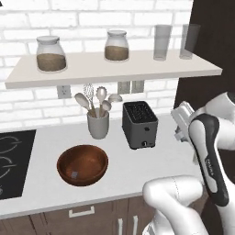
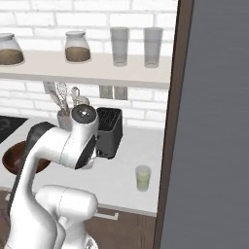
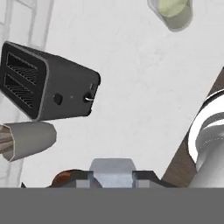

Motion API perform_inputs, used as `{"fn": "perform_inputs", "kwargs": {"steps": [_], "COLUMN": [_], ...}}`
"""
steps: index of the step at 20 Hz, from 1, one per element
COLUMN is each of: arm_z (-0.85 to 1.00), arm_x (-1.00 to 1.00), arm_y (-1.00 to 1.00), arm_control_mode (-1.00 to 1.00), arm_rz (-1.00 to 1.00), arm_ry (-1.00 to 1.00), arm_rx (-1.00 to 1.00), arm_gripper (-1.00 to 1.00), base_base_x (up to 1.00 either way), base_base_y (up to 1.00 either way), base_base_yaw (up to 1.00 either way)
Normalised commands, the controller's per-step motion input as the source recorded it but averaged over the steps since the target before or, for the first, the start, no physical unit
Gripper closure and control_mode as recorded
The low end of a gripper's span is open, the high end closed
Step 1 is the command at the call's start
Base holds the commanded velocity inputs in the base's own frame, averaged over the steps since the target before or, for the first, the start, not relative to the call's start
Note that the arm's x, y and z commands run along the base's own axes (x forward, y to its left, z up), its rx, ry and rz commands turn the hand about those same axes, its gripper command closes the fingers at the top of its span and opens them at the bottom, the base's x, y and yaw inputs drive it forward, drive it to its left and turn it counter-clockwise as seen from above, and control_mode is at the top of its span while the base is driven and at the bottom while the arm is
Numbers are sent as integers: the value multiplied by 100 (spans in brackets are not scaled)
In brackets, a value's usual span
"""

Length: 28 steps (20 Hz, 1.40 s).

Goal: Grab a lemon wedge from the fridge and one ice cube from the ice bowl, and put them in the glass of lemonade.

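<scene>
Glass of lemonade upright, on counter

Setting: a home kitchen. Indicators: white brick wall, cooktop set in the pale table, toaster, utensil crock, storage jars on a shelf, wooden cupboards below.

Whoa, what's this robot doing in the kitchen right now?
The white arm is up over the counter with its gripper shut; what it holds, if anything, I can't tell. An ice cube sits in the wooden bowl, left of the toaster. The glass of lemonade waits on the toaster's other side, by the fridge.
</scene>
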Motion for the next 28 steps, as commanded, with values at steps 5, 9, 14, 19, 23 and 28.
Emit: {"fn": "perform_inputs", "kwargs": {"steps": [5, 9, 14, 19, 23, 28], "arm_z": [-5, -1, -20, -35, -5, -68], "arm_x": [1, 13, 57, 64, 33, 9], "arm_y": [-100, -60, -43, -72, -46, -9], "arm_control_mode": [-100, -100, -100, -100, -100, -100], "arm_rz": [-27, -34, 1, 8, 5, 11], "arm_ry": [45, 15, 3, 5, 3, 0], "arm_rx": [0, 0, -2, -2, 0, -22], "arm_gripper": [100, 100, 100, 100, 100, 100], "base_base_x": [0, 0, 0, 0, 0, 0], "base_base_y": [0, 0, 0, 0, 0, 0], "base_base_yaw": [0, 0, 0, 0, 0, 0]}}
